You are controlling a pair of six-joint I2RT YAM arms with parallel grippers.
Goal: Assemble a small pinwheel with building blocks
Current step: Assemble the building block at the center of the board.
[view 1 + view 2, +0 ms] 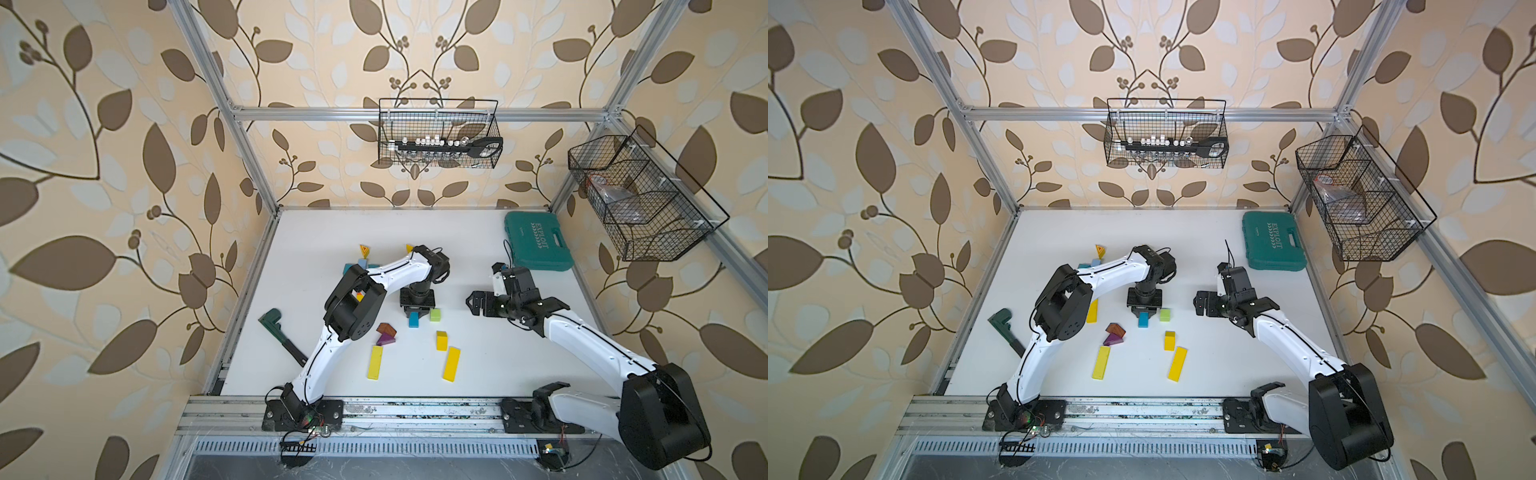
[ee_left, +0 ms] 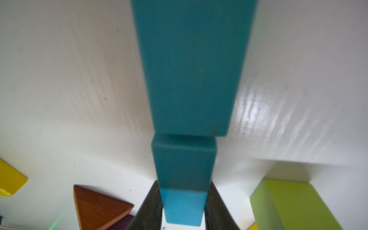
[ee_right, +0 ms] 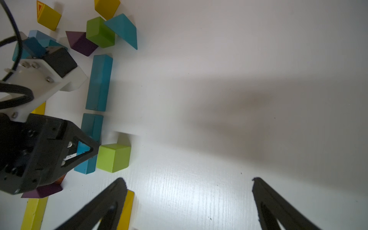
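Evidently the left gripper (image 2: 184,209) is clamped narrow on the short blue block (image 2: 183,169), one finger on each long side. The blue bar (image 2: 191,69) lies straight ahead of the fingertips, and the step looks like setting block and bar end to end. To do it well, the gripper should probably hold the block's axis in line with the bar and close up without shoving the bar. It should let go only once the block sits flat. The green cube (image 2: 294,205) lies just beside one finger, so opening jaws could nudge it. The right gripper (image 3: 189,181) stands wide and empty over bare table (image 3: 219,99), well to the side of the block.

From the left wrist, block and bar seem to meet. The right wrist view shows a thin gap between them, and a teal wedge (image 3: 124,29) beyond the bar's far end. In both top views the gripper covers most of the block, and the bar does not show.
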